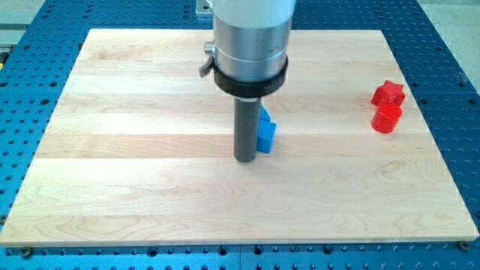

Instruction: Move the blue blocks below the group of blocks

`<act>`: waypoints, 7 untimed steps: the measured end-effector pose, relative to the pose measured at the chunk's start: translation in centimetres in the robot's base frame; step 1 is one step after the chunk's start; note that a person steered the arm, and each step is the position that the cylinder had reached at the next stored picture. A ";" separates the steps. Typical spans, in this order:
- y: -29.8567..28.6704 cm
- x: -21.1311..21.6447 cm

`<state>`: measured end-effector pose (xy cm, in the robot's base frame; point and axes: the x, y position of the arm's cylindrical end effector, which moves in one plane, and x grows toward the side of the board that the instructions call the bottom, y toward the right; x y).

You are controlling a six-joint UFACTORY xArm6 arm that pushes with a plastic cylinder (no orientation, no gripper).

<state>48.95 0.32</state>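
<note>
Board: one pale wooden board [150, 195] resting on a blue perforated table [450, 45], filling most of the frame.

Arm: one silver cylinder with a black collar comes down from the top centre of the frame and ends in a dark rod. My tip [244, 160] stands on the board just left of centre. There are no fingers on this rig, only the single straight rod, so nothing is spread, pressed together or pinching.

Count of blocks visible: three or four.
- Blue: one blue block [267, 136], boxy, sits immediately on the view's right of the rod and appears to touch it. A small blue sliver [264, 115] shows just above it, partly hidden behind the rod; cannot tell whether it is a second block or part of the first.
- Red: two. One red star-shaped block [388, 93] at the right side of the frame, upper half, and one red rounded block [386, 119] directly beneath it, the pair touching or nearly so.

The blue and the red pair lie well apart, at about the same height in the frame.
</note>
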 end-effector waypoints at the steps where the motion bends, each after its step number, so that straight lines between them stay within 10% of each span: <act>1: -1.9 -2.8; 4: 2.0 3.8; 7: 1.6 -1.2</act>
<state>47.76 1.97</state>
